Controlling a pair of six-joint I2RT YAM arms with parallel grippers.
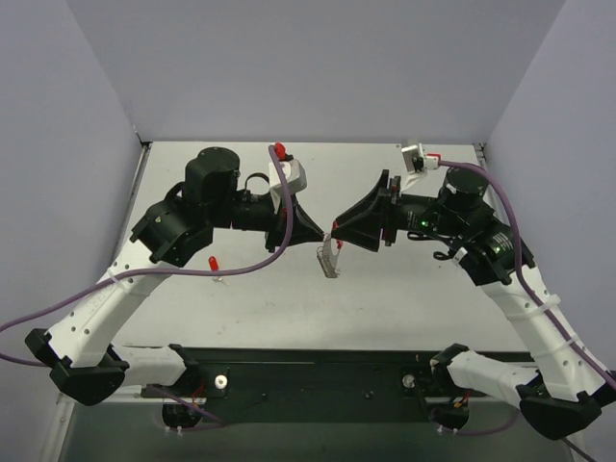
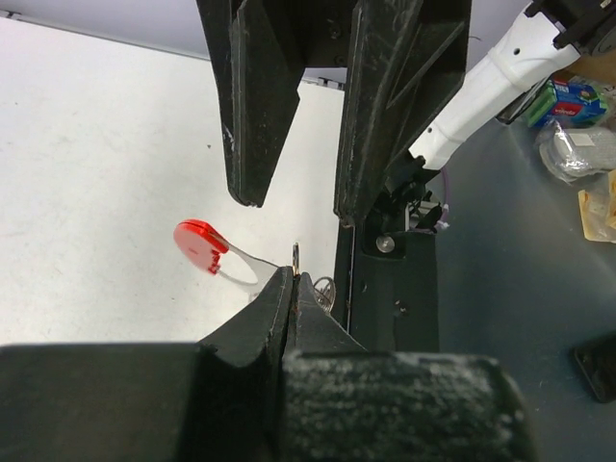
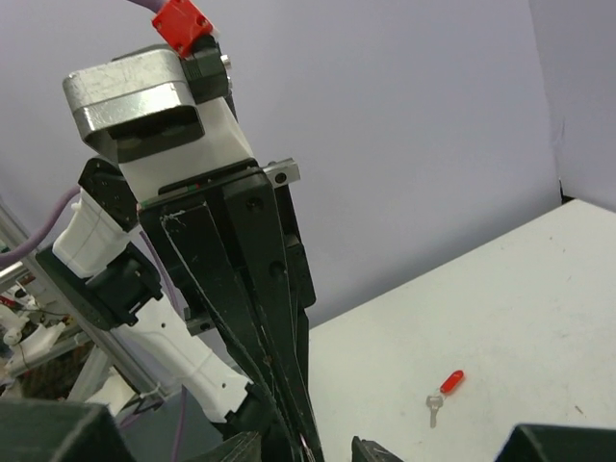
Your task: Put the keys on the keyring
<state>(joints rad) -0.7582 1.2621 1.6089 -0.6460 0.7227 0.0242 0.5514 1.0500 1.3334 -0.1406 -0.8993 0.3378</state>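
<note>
Nearest, item one: a small silver key (image 1: 213, 265) with a red cap. It lay flat on the white table (image 1: 414, 298), out to the left, well apart from both grippers and from the keyring.

Item two: my left gripper (image 2: 294, 284), fingers pressed together with no gap between them, pinching the keyring (image 2: 200, 245). The red tab and a pale strip stuck out sideways from my fingertips.

Item three: the silver link chain (image 1: 329, 260), bunched just below the meeting tips in the top view. It hung free and did not touch the table.

Item four: my right gripper (image 2: 301, 207), tip to tip with the left. Its jaws were parted by a clear gap, with nothing seen between them.

Farthest: plain grey walls (image 1: 318, 67) behind the table.
</note>
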